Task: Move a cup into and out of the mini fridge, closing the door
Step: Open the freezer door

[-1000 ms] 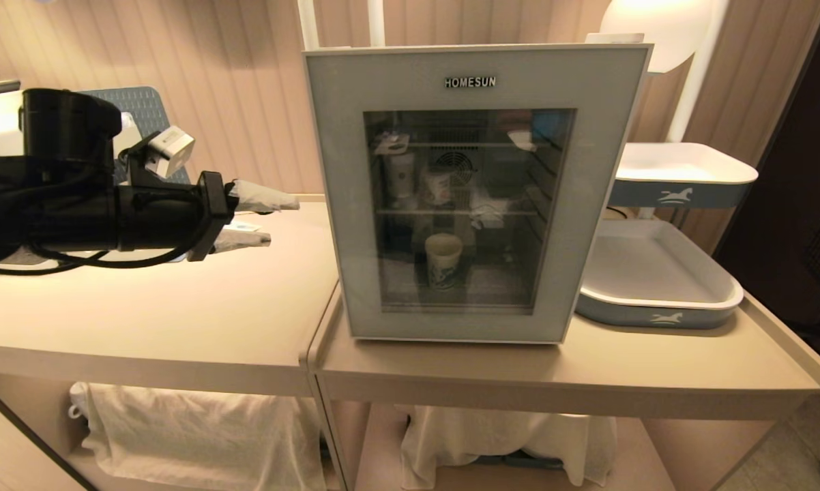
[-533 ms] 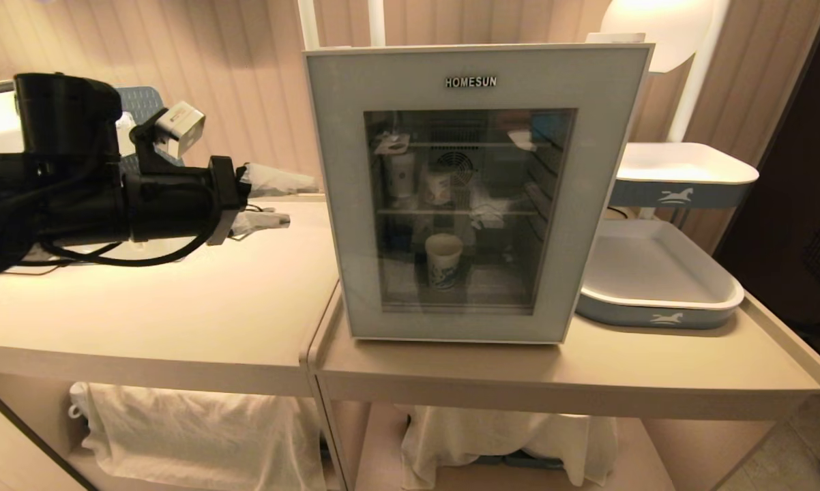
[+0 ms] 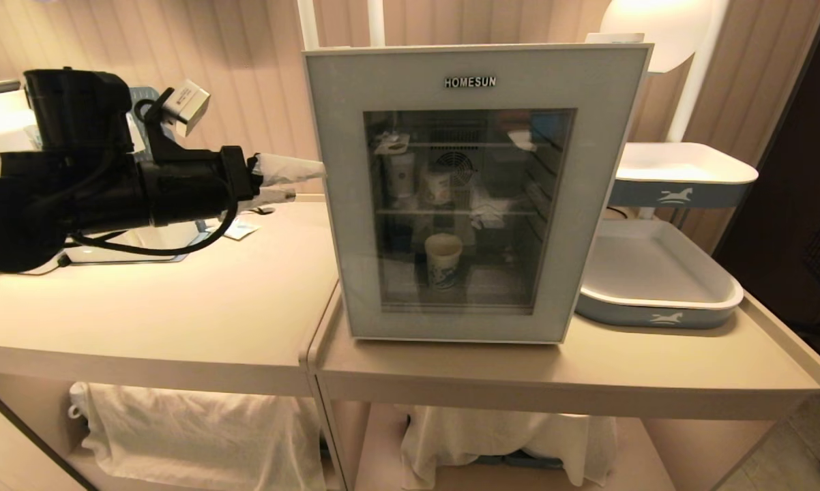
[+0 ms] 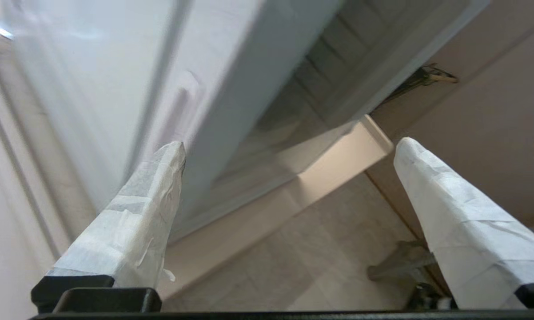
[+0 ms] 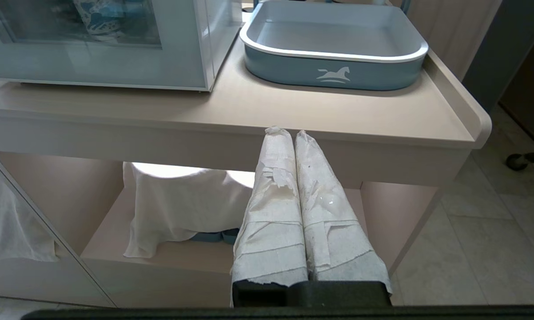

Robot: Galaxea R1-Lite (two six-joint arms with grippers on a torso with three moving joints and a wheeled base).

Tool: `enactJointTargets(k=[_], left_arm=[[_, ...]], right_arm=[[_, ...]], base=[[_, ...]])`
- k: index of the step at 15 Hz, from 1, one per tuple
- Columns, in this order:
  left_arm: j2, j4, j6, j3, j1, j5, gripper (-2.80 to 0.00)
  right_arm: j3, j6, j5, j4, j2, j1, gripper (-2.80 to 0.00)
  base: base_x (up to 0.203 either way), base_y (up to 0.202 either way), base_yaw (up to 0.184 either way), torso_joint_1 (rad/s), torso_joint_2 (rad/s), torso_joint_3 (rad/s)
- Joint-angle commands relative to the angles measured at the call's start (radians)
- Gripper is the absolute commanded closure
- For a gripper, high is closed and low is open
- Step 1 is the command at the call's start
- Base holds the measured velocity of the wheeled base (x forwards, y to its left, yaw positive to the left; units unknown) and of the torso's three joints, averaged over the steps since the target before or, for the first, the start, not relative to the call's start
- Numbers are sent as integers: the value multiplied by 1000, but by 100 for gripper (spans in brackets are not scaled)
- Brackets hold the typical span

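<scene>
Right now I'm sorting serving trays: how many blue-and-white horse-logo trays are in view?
2. One tray lies on the counter just right of the mini fridge; the raised tray sits higher, behind it. Others may be hidden.

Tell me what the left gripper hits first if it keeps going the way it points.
The left gripper, fingers spread, points level at the mini fridge. It would likely meet the left edge of the closed door, or the fridge's side wall just behind; the upper fingertip already looks about there, though depth is unclear.
</scene>
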Motion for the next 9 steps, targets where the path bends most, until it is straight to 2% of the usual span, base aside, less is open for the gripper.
enactJointTargets(k=[1, 3, 5, 8, 9], left_arm=[[32, -2, 29, -24, 15, -4, -280], [56, 14, 109, -58, 40, -6, -280], [64, 14, 123, -61, 46, -7, -280], [92, 20, 193, -64, 58, -8, -280], [99, 24, 199, -56, 59, -7, -280]], right_arm=[[0, 0, 0, 0, 1, 0, 0], [-1, -1, 0, 0, 0, 0, 0], [0, -1, 0, 0, 1, 0, 0], [0, -1, 0, 0, 1, 0, 0], [0, -1, 0, 0, 1, 0, 0]], base=[[0, 0, 0, 0, 0, 0], [0, 0, 0, 0, 0, 0], [0, 0, 0, 0, 0, 0], [0, 0, 0, 0, 0, 0], [0, 0, 0, 0, 0, 0]])
